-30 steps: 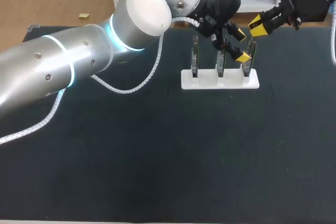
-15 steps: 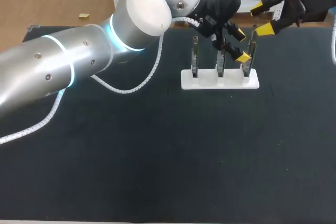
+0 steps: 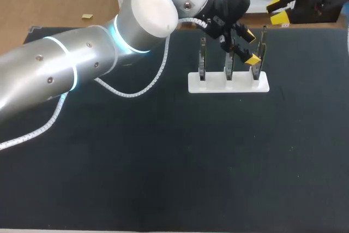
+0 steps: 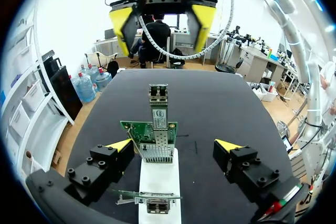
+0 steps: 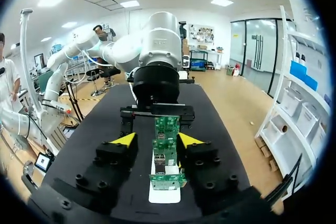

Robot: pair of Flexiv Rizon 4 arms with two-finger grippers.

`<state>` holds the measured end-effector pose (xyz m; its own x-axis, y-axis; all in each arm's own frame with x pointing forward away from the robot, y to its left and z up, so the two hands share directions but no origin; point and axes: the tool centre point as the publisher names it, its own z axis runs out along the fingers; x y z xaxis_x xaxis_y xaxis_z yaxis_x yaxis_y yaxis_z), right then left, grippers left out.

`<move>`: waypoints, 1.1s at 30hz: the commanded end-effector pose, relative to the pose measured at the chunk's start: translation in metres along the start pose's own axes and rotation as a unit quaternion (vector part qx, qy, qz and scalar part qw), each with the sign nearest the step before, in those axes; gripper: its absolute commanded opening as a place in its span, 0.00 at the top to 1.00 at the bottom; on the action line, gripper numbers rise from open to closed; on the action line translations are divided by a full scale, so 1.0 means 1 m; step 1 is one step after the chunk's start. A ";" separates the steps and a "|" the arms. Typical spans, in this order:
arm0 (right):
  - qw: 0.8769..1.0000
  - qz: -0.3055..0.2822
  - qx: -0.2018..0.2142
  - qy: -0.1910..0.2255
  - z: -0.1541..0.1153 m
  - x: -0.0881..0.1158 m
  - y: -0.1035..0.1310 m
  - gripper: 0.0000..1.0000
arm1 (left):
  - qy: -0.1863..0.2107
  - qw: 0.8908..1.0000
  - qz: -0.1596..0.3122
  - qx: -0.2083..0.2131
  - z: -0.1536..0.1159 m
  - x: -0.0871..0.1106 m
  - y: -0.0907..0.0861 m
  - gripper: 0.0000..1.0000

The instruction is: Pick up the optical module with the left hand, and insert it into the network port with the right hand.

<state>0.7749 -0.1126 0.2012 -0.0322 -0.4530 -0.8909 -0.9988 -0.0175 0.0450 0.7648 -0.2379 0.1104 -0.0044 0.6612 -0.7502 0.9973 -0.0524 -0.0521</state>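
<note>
The optical module (image 4: 158,107), a slim silver bar, stands upright in the port of a green network card (image 4: 152,136) on the white rack (image 4: 157,179). In the head view it is the rightmost card (image 3: 261,53) of three on the rack (image 3: 229,83). My left gripper (image 3: 251,47) hangs open just above the rack, its fingers wide to either side of the card (image 4: 174,145) and touching nothing. My right gripper (image 3: 278,12) is back beyond the table's far right edge, open and empty. From its wrist the cards (image 5: 167,148) line up ahead between its fingers (image 5: 157,139).
Two more upright cards (image 3: 203,61) (image 3: 229,64) fill the rack's left and middle slots. A white cable (image 3: 136,88) from my left arm loops over the dark mat (image 3: 174,162). The left arm's thick body crosses the table's left half.
My right gripper let go of the top of the rightmost card's module, opened wide, drew back up and to the right, and its fingers have since narrowed. The left arm has not moved.
</note>
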 end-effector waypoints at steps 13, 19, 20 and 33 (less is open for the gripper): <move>1.000 -0.001 -0.004 0.018 0.011 0.006 -0.001 1.00 | 0.004 1.000 -0.001 0.002 0.000 -0.002 0.002 0.00; 1.000 0.001 -0.007 0.023 0.014 0.010 -0.002 1.00 | 0.004 1.000 -0.001 0.002 0.000 -0.002 0.002 0.00; 1.000 0.003 -0.007 0.024 0.014 0.011 -0.002 1.00 | 0.004 1.000 -0.001 0.002 0.000 -0.002 0.002 0.00; 0.999 0.008 -0.010 0.039 0.022 0.021 -0.002 1.00 | 0.004 1.000 -0.001 0.002 0.000 -0.002 0.002 0.00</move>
<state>0.7743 -0.1029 0.1746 -0.0427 -0.5222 -0.8517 -0.9974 -0.0274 0.0668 0.7648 -0.2379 0.1104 -0.0044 0.6612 -0.7502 0.9973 -0.0524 -0.0521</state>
